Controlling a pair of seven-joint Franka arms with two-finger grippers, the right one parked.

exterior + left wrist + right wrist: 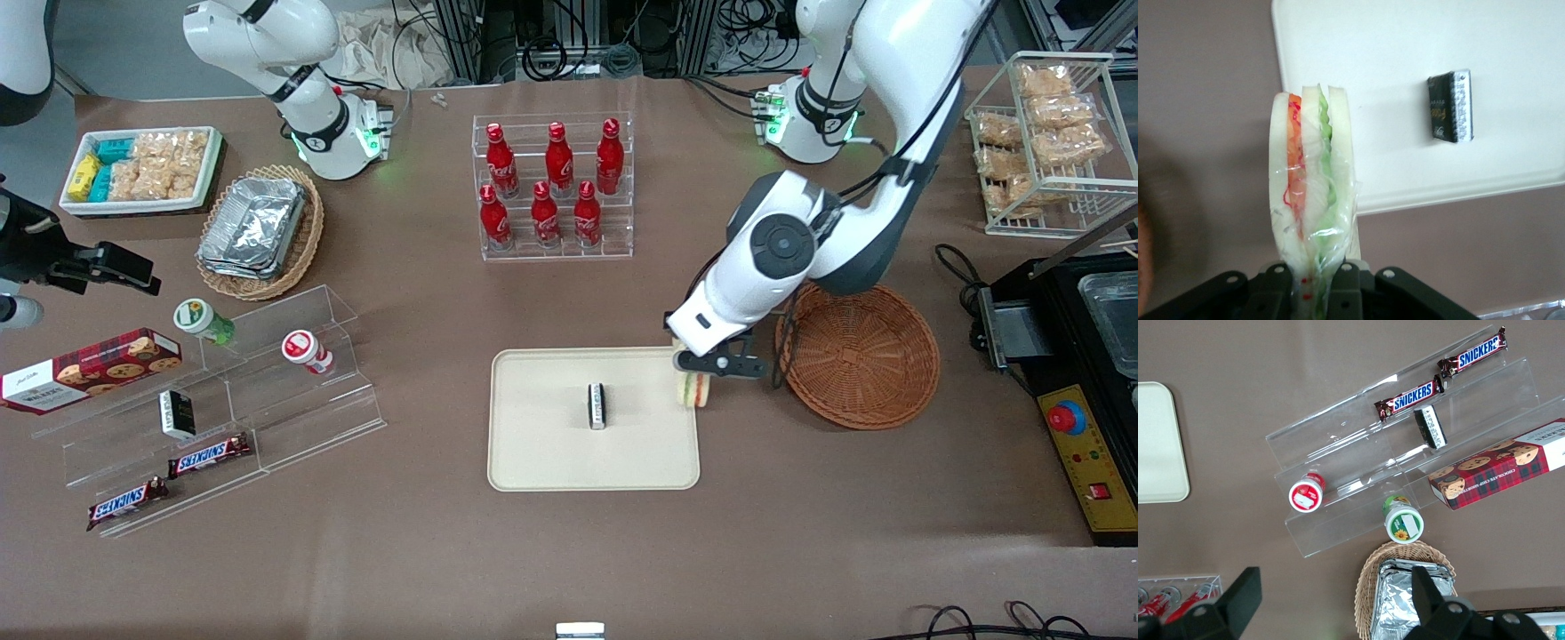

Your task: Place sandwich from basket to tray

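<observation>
Front view: gripper (704, 373) is pinching the sandwich (693, 388), which hangs over the tray (542, 453) edge on the working arm's side, straddling the rim rather than clearly inside it. The basket (858, 356) sits just beside the tray toward the working arm's end and looks empty, so the pick is done and the carry is nearly done. A small dark packet (597, 406) lies near the tray's middle, apart from the sandwich. Left wrist view: sandwich (1313, 193) is clamped at its base with the bread layers on edge, long axis running straight away from the fingers (1275, 283); part of it overlaps the tray (1405, 167) corner, part overlaps bare table. The packet (1450, 107) is well inside the tray. My read: shift further in over the tray toward the packet, stop short of it, then lower and release. Right wrist view: a tray (1158, 447) edge shows, with the clear rack and the gripper's fingers; no sandwich.
</observation>
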